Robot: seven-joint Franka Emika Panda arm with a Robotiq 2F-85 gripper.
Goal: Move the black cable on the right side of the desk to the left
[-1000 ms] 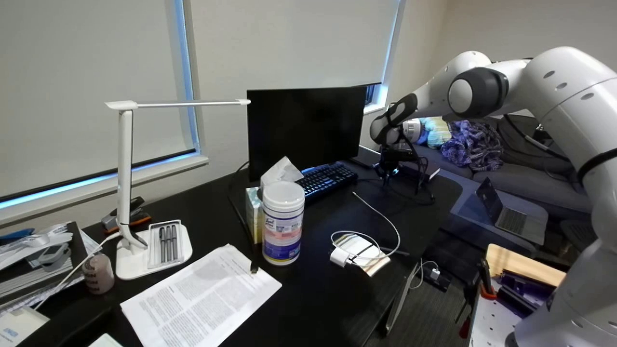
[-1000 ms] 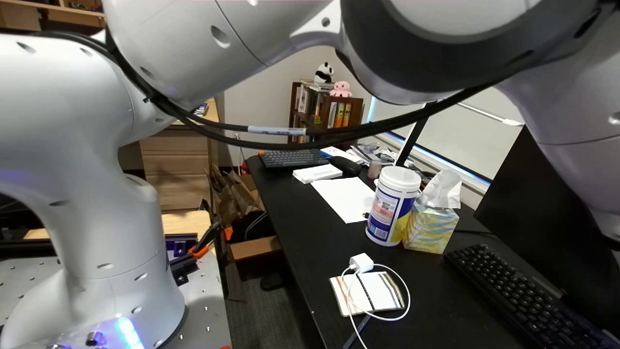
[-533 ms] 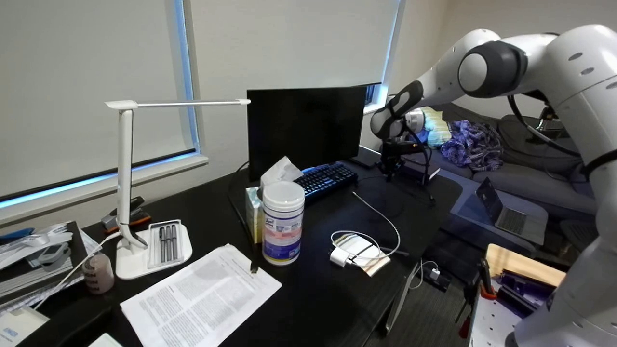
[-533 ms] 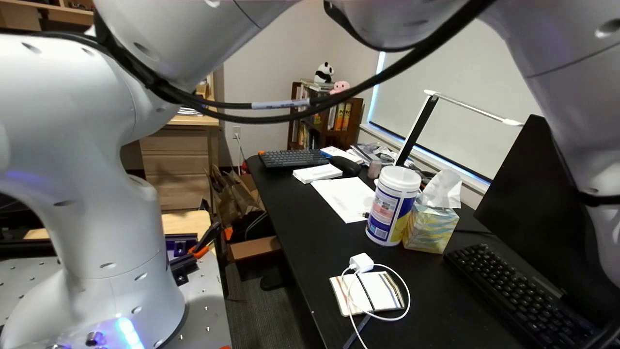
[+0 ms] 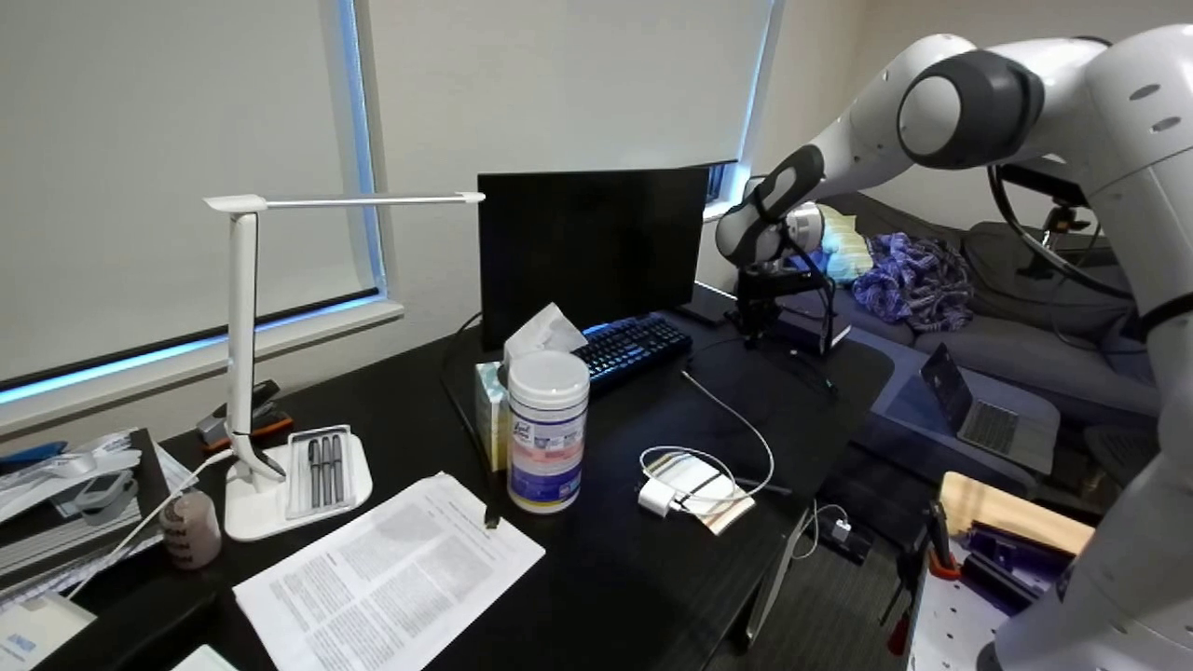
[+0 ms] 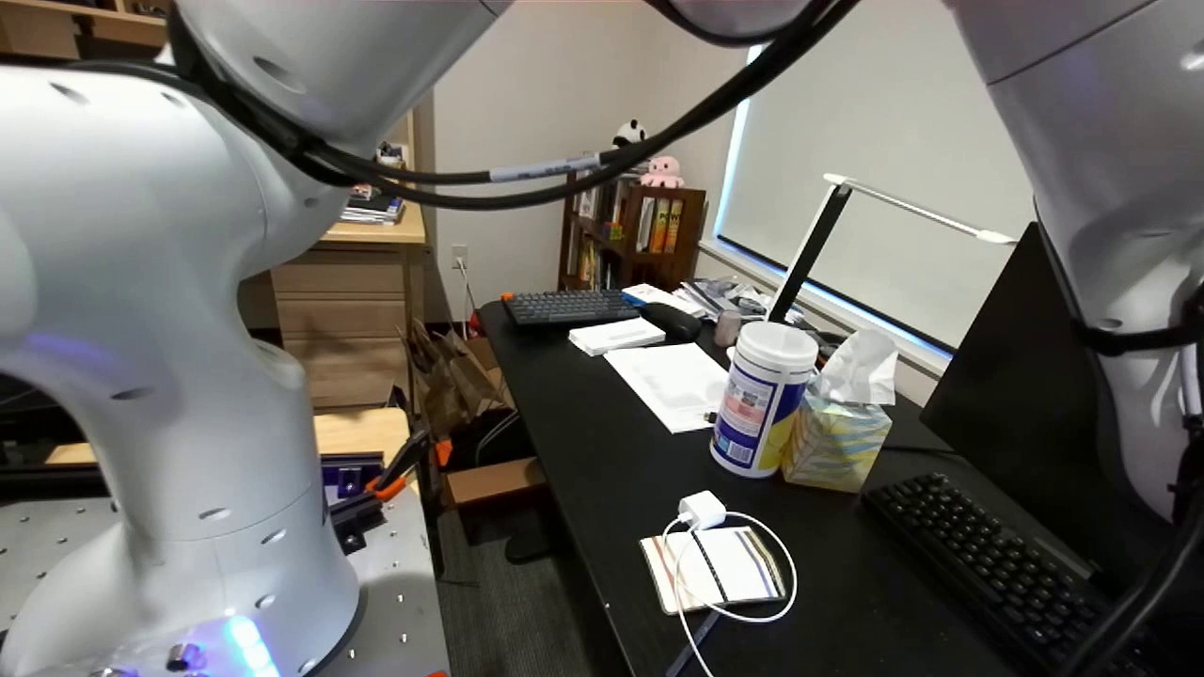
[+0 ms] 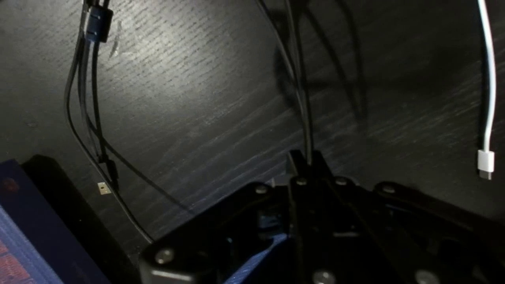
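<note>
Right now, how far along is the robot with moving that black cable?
Done: grasping; the wrist view shows the jaws shut on the black cable. In hand: one stretch, seemingly raised, shadows beside it. Left: carrying it leftward, releasing; an exterior view shows the jaws right of the keyboard.

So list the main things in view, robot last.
Desk: one, black, centre
Black cable: count unclear, black, at gripper
Charging cable: one, white, across notebook
Charger: one, white, by notebook
Notebook: one, white striped, on desk
Wipes canister: one, white, beside tissue box
Tissue box: one, yellow-blue, on desk
Monitor: one, black, on desk
Keyboards: two, dark, both on desk
Lamp: one, white, on desk
Papers: count unclear, white, on desk
Laptop: one, grey, beyond desk
Couch: one, grey, background
Arm: one, white, over desk
Gripper: one, black, closed on black cable
</note>
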